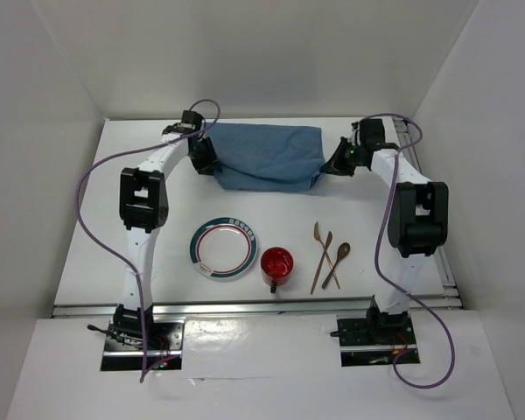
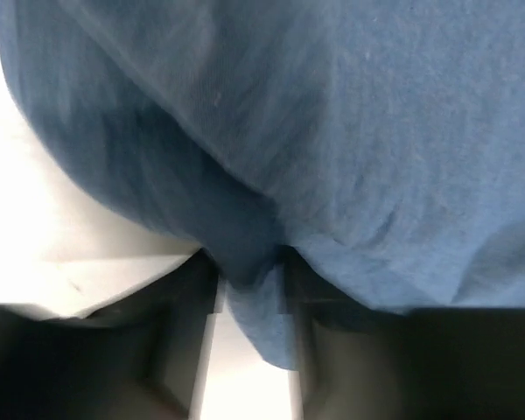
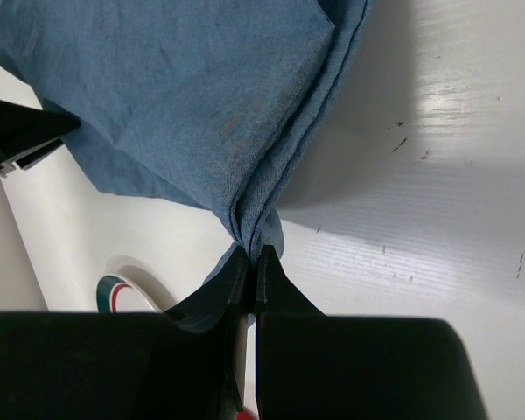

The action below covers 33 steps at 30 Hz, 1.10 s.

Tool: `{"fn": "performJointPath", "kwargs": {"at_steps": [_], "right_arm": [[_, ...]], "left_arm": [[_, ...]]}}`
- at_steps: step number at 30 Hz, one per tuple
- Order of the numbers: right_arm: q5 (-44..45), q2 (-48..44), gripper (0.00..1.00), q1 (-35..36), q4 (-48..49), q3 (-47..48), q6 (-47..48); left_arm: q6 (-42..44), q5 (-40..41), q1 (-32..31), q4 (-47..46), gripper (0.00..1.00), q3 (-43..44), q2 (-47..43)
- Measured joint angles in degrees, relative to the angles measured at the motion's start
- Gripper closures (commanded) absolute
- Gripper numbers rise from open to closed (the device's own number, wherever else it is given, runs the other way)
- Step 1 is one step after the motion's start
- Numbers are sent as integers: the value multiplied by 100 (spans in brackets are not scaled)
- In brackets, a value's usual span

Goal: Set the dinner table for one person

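Observation:
The blue cloth placemat (image 1: pixel 267 153) lies rumpled and partly folded at the back of the white dinner table (image 1: pixel 114 192). My left gripper (image 1: pixel 206 159) is at its left edge. In the left wrist view the fingers (image 2: pixel 249 271) stand apart with a hanging fold of the placemat (image 2: pixel 350 131) between them, and white table shows beside the fold. At the placemat's right edge, my right gripper (image 1: pixel 332 164) is shut on a bunched corner. The right wrist view shows those jaws (image 3: pixel 256 249) pinching the placemat (image 3: pixel 184 96).
A round plate with a green and red rim (image 1: pixel 223 248) sits in front of the left arm, its rim also in the right wrist view (image 3: pixel 127 293). A red cup (image 1: pixel 276 265) stands beside it. Wooden cutlery (image 1: pixel 342 251) lies to the cup's right. White walls enclose the table.

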<state>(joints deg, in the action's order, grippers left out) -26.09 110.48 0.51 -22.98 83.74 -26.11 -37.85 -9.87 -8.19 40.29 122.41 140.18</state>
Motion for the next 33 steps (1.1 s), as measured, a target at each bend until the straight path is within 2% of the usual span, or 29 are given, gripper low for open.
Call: {"fn": "performJointPath", "kwargs": {"at_steps": [1,2,3,9,13,17,20,21,22,23,24,25,27,30,32,33], "right_arm": [[-13,0,100,-9,-2,0,0],[-26,0,100,-17,-2,0,0],[-33,0,100,-31,-2,0,0],[-107,0,100,-68,-59,109,0],[-212,0,100,-68,-79,531,0],[-330,-50,100,-90,-42,809,0],[-356,-238,100,-105,-31,691,2],[-376,-361,100,-111,-35,557,7],[-393,-505,100,-116,-42,402,15],[-426,-737,100,-116,31,85,37],[-439,-866,100,-116,13,-85,44],[-459,-1058,100,-116,48,-382,57],[-466,-1300,100,-125,72,-887,81],[-474,-1261,100,-155,59,-1320,90],[-474,-1137,100,-170,20,-1414,87],[-476,-1080,100,-175,9,-1419,87]], "left_arm": [[7,-11,0,61,84,114,79],[-20,7,0,87,94,170,111],[22,-9,0,109,100,179,122],[66,-188,85,350,100,264,92],[210,-282,177,605,100,686,-35],[417,-306,240,787,100,1139,-501],[627,-385,278,935,100,1141,-1117],[697,-417,286,1025,96,1106,-1357],[787,-444,291,1091,73,1034,-1576],[925,-450,293,1172,29,892,-1858],[1029,-439,295,1268,29,789,-2044],[1078,-398,291,1394,8,671,-2238],[1246,-223,282,1628,3,520,-2430],[1272,223,275,1978,3,496,-2286],[1257,457,282,2057,5,404,-2087],[1239,570,286,1993,10,179,-2055]]}}
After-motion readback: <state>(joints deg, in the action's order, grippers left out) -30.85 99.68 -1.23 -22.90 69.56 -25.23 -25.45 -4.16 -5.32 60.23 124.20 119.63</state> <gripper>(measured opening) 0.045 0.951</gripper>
